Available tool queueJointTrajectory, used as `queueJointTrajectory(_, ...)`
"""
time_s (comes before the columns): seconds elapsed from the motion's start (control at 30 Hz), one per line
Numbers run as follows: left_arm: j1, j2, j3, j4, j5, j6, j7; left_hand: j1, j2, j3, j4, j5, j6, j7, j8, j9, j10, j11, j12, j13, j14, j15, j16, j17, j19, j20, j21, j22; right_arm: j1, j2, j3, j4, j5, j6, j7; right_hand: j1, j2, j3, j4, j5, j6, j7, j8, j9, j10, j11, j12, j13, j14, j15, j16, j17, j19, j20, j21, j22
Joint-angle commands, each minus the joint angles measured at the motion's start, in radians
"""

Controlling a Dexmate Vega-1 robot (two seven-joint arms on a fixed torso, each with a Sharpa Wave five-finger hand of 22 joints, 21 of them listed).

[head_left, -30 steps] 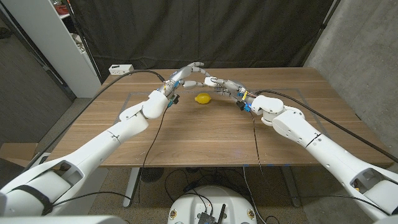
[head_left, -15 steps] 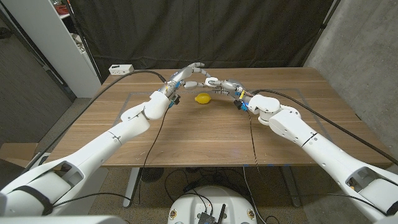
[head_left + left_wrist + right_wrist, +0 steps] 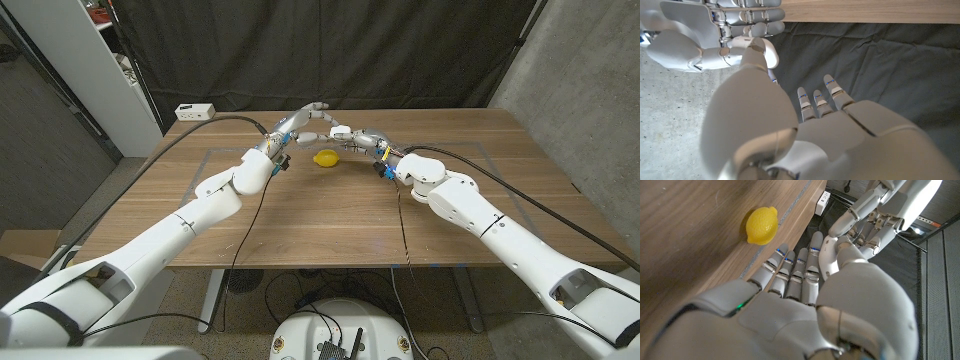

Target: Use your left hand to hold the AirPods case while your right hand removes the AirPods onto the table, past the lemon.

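Two hands meet above the small yellow lemon [image 3: 325, 158], at its 12 o'clock over the wooden table [image 3: 330, 215]. The white AirPods case is discernible where the hands meet; the left hand [image 3: 305, 117] seems to grip it. Judged step: extraction. Next: a fingertip pinch. Since the earlier frame, the right arm edged inward.

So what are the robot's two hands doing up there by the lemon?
The left hand and right hand meet fingertip to fingertip above the far side of the wooden table, just behind the lemon. A small white thing, probably the AirPods case, sits between them. No AirPods lie on the table yet.
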Motion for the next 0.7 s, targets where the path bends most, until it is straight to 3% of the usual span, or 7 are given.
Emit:
queueJointTrajectory(0.03, 0.020, 0.015, -0.012, -0.024, -0.009, 0.008, 0.001, -0.002, 0.008, -0.012, 0.001, -0.001, 0.096, 0.107, 0.093, 0.209, 0.008, 0.004, 0.000, 0.001, 0.003, -0.026, -0.003, 0.002, 0.004, 0.005, -0.002, 0.006, -0.022, 0.033, 0.005, 0.030, -0.022, 0.066, -0.033, 0.040, 0.021, 0.008, -0.001, -0.005, 0.046, -0.033, 0.021, 0.020, 0.028, -0.009, 0.013, 0.008, 0.024, -0.080, 0.017, 0.008, 0.008, -0.006, -0.003, 0.004)
queueJointTrajectory(0.23, 0.034, 0.024, -0.028, -0.036, -0.021, 0.003, 0.011, -0.020, 0.003, -0.030, 0.013, -0.005, 0.058, 0.099, 0.075, 0.210, 0.006, 0.009, -0.001, 0.001, 0.004, -0.021, -0.002, 0.002, 0.003, 0.006, -0.003, 0.006, -0.030, 0.048, 0.007, 0.047, -0.036, 0.097, -0.051, 0.059, 0.024, 0.005, -0.002, -0.008, 0.058, -0.044, 0.033, 0.036, 0.045, -0.022, 0.020, 0.013, 0.036, -0.098, 0.027, 0.014, 0.007, -0.010, -0.004, 0.004)
queueJointTrajectory(0.37, 0.043, 0.030, -0.044, -0.038, -0.050, -0.027, 0.012, -0.062, -0.004, -0.080, 0.043, -0.011, -0.126, 0.070, -0.045, 0.169, -0.008, 0.026, -0.001, 0.005, 0.001, -0.009, -0.002, 0.005, 0.003, 0.007, -0.004, 0.007, -0.031, 0.061, 0.008, 0.067, -0.045, 0.124, -0.057, 0.071, 0.022, 0.002, -0.004, -0.010, 0.063, -0.046, 0.038, 0.045, 0.051, -0.028, 0.022, 0.016, 0.040, -0.104, 0.031, 0.017, 0.006, -0.012, -0.005, 0.004)
queueJointTrajectory(0.57, 0.048, 0.026, -0.070, -0.012, -0.129, -0.068, -0.012, -0.077, -0.008, -0.093, 0.052, -0.012, -0.154, 0.064, -0.067, 0.160, -0.014, 0.027, -0.002, 0.007, -0.003, -0.005, -0.003, 0.006, -0.004, 0.012, -0.007, 0.007, -0.028, 0.084, 0.007, 0.100, -0.057, 0.162, -0.062, 0.079, 0.020, -0.003, -0.002, -0.011, 0.067, -0.050, 0.044, 0.055, 0.055, -0.037, 0.024, 0.019, 0.041, -0.115, 0.035, 0.021, 0.003, -0.016, -0.007, 0.004)
queueJointTrajectory(0.7, 0.048, 0.028, -0.083, 0.001, -0.163, -0.089, -0.028, -0.092, -0.017, -0.112, 0.061, -0.011, -0.205, 0.043, -0.102, 0.148, -0.024, 0.030, -0.004, 0.009, -0.007, 0.003, -0.003, 0.007, -0.006, 0.016, -0.008, 0.007, -0.029, 0.101, 0.008, 0.124, -0.062, 0.190, -0.069, 0.086, 0.018, -0.007, -0.002, -0.011, 0.074, -0.048, 0.049, 0.061, 0.060, -0.045, 0.026, 0.021, 0.043, -0.123, 0.038, 0.023, 0.002, -0.017, -0.007, 0.004)
